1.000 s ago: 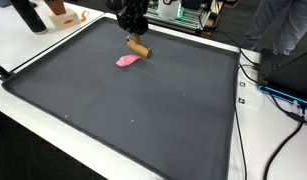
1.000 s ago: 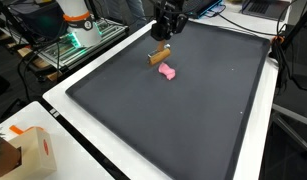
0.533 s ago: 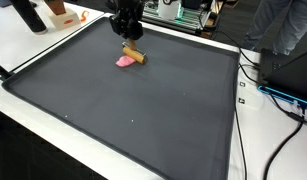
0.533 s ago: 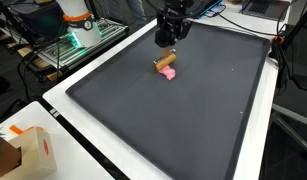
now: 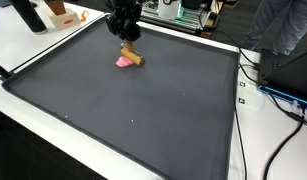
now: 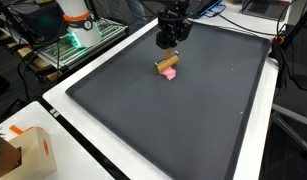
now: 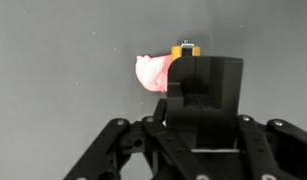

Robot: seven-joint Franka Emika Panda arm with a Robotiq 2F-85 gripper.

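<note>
Far left is the white table [image 5: 38, 45], with nothing in play there. The dark mat [image 5: 143, 120] fills most of the frame.

The pink lump [image 5: 122, 62] sits near the mat's 11 o'clock. It looks soft, but I can't tell what it is. The wooden cylinder [image 5: 135, 57] is at the lump's 2 o'clock, tilted, touching it or a hair off; I can't tell which. In an exterior view the cylinder [image 6: 167, 64] shows just at 12 o'clock of the lump [image 6: 170, 75]. The pair look close in both exterior views.

Your gripper [image 5: 129, 42] hangs right over the cylinder. In the wrist view the gripper [image 7: 198, 65] has its jaws about half open. The cylinder's orange-brown end [image 7: 185, 47] pokes out past the fingertips, so you read as holding it by its handle. The lump [image 7: 150, 70] is at 9 o'clock of the fingers.

My read is that you're at the rolling step. The cylinder is low and beside the lump, but whether its lower end touches the mat isn't clear.

For the next move, get the cylinder bearing on the lump first. Then keep hold of the handle and roll over the lump. A round piece rolls easily, so a sideways push could take it across the lump.
</note>
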